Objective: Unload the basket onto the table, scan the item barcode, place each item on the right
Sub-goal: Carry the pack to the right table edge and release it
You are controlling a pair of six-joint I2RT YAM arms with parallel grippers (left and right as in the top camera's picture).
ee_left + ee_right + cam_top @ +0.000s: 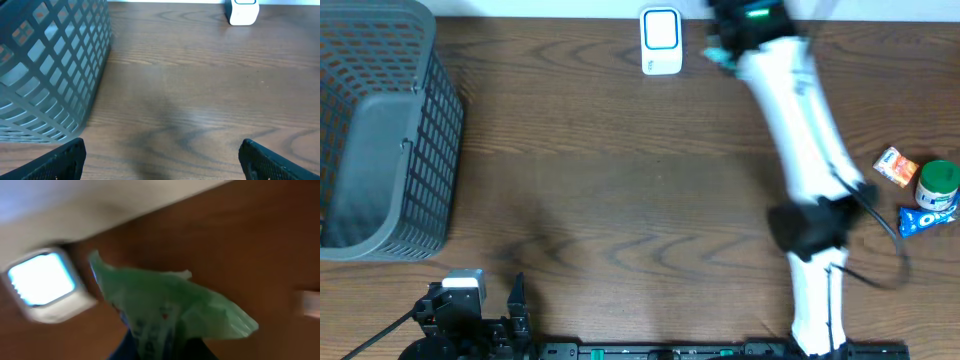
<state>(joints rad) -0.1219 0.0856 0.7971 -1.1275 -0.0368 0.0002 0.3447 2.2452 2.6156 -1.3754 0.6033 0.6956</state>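
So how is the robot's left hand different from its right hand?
The left gripper is wide open and empty; the right gripper is shut on a green packet. The left gripper sits at the near edge by the grey basket, while the right gripper reaches across to the white scanner. Both are above the same brown table.

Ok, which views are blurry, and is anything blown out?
Right wrist view: motion blur smears the crinkly green plastic packet and the white box-shaped scanner, whose screen is blown out. Overhead view: the white right arm is smeared. Left wrist view: the grey plastic lattice basket looks sharp.
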